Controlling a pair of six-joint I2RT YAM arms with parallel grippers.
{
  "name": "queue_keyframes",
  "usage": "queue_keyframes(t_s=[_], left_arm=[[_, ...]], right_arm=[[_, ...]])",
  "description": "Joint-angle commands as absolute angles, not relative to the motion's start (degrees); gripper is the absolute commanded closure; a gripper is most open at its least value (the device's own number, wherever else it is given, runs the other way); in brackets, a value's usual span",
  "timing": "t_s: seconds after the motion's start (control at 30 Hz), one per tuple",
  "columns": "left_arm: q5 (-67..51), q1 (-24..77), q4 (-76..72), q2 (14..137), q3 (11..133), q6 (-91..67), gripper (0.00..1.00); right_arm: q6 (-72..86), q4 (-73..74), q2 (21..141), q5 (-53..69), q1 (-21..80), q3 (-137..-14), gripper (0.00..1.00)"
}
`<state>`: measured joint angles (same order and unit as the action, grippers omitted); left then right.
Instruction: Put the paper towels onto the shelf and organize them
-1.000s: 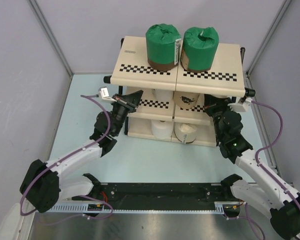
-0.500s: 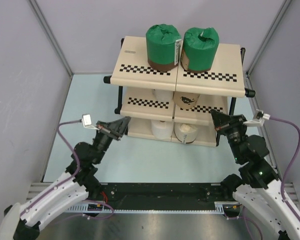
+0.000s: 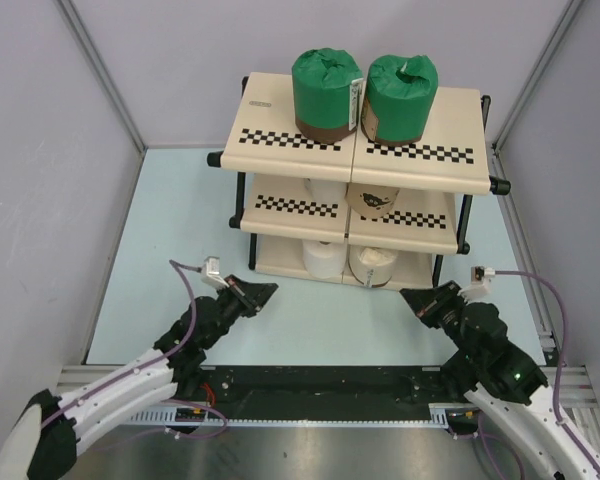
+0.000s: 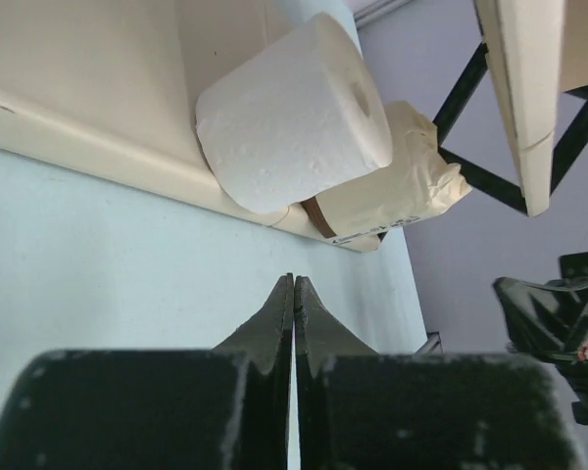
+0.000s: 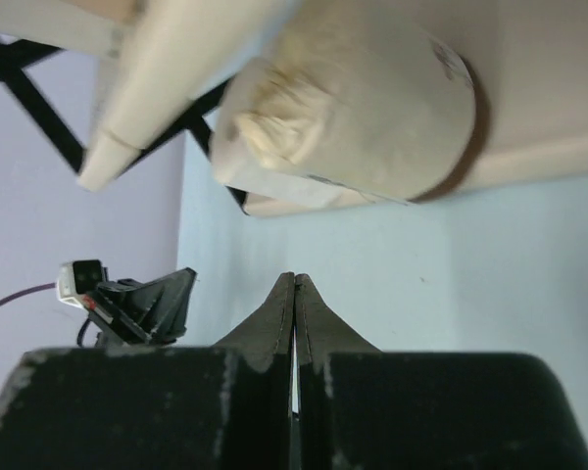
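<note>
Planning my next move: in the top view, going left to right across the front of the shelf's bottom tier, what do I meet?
Left end effector → bare white roll → cream-wrapped roll → right end effector.

The left arm (image 3: 120,385) and right arm (image 3: 510,412) have smooth white link shells joined by bulky black joint housings. A thin purple cable (image 3: 185,264) loops out from a small white box (image 3: 211,270) at the left wrist and runs back along the links. The right arm carries a matching cable (image 3: 525,274) and box (image 3: 479,272). The left gripper (image 3: 265,291) and right gripper (image 3: 408,296) are matte black. Their fingers (image 4: 269,328) are flat and faintly speckled, tapering to thin points. A black rail (image 3: 320,385) joins the two bases.
</note>
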<state>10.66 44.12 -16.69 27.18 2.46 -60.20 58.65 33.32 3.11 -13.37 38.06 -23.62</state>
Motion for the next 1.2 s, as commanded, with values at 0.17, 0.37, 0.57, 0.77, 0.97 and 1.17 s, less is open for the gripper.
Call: queue_keyframes(t_s=[0.17,0.37,0.57,0.77,0.97,1.17], left_arm=[[5.5,44.8,-49.8,55.5,2.2,-63.0,1.00],[2.9,44.7,-68.4,71.3,4.3,-65.8,1.00],[0.4,44.6,-82.5,85.1,8.4,-67.8,1.00],[0.4,43.4,-85.3,87.5,9.8,-67.5,1.00],[-1.6,41.1,-76.7,83.6,13.8,-63.3,1.00],[-4.0,38.8,-73.9,85.1,18.0,-61.8,1.00]], right_arm=[[73.8,18.7,2.5,-10.6,38.4,-7.9,1.00],[79.0,3.5,5.9,-11.8,38.1,-1.0,1.00],[78.8,0.6,11.0,-12.5,35.8,-1.2,1.00],[77.2,1.1,14.0,-14.0,33.2,-3.5,1.00],[77.2,-3.9,17.6,-10.2,28.1,-2.5,1.00],[76.6,-11.2,23.8,-7.3,26.2,-1.8,1.00]])
